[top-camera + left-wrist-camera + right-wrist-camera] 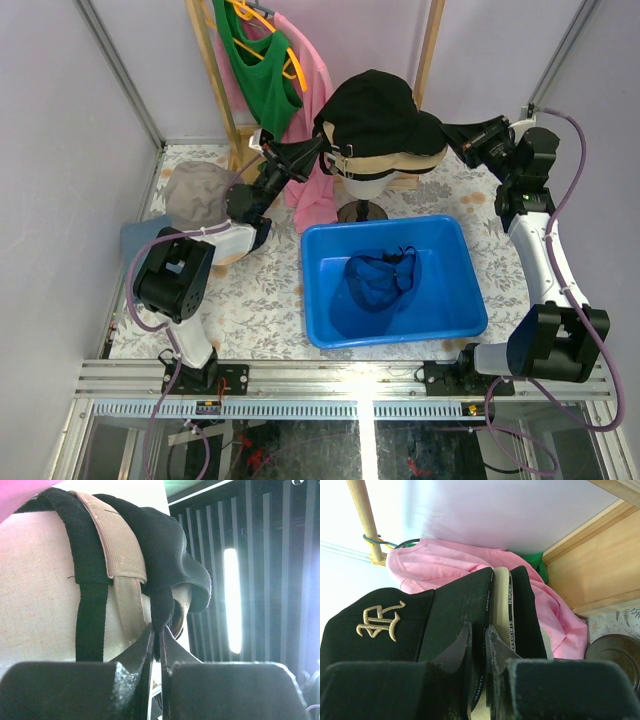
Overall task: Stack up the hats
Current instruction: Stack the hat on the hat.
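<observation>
top external view: black fabric baseball cap (375, 105) sits topmost on the cream mannequin head (362, 187), upper centre. my left gripper (159, 632) is clamped on its soft rear edge, my right gripper (480, 632) on its stiffer brim; i judge it light and floppy.

A robot lab cell: plain panel walls (60, 150), aluminium rail (340, 375), floral-clothed table (260, 300).
</observation>
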Available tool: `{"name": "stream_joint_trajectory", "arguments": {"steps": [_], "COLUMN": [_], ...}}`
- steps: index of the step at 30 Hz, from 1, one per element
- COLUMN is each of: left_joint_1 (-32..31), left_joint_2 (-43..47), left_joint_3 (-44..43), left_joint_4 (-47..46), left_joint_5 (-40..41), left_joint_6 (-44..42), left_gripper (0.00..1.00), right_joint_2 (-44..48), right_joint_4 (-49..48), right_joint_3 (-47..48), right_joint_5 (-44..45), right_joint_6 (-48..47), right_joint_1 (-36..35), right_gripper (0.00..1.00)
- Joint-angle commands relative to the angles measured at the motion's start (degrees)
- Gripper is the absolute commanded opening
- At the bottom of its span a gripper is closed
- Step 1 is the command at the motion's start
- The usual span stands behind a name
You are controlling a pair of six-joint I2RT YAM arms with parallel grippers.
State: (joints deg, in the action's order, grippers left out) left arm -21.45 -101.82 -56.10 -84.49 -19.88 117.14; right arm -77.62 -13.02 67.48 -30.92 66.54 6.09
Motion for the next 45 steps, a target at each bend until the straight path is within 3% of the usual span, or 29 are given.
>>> {"name": "stream_joint_trajectory", "arguments": {"steps": [1,15,21,33,45], "left_joint_1": [0.46,-0.08,-0.08,-0.08,1.57], "left_joint_2": [-2.39,-4.97,-5.61,-5.39,-2.59], "left_joint_3": [2.32,-2.89,-5.15,-5.66,-2.44], "left_joint_4": [-2.46,-2.44,-2.87,-4.41,-6.20], "left_joint_5": [-0.54,-0.21,0.53,2.23,4.93], "left_joint_6": [25.52,25.69,25.84,26.30,26.34], "left_gripper": [0.00,0.01,0.16,0.20,0.26], "right_joint_2": [-2.36,-1.72,-0.92,1.10,5.84], "right_joint_4": [12.61,10.41,8.75,6.38,11.74], "right_joint_3": [-4.02,-2.21,-1.15,-0.07,2.68], "right_joint_5": [3.85,2.66,2.44,2.47,7.82], "right_joint_6": [-9.47,-8.70,-7.66,-6.40,-9.67], "right_joint_1": [2.00,2.35,2.35,2.44,2.52], "right_gripper": [0.00,0.00,0.12,0.44,0.48]}}
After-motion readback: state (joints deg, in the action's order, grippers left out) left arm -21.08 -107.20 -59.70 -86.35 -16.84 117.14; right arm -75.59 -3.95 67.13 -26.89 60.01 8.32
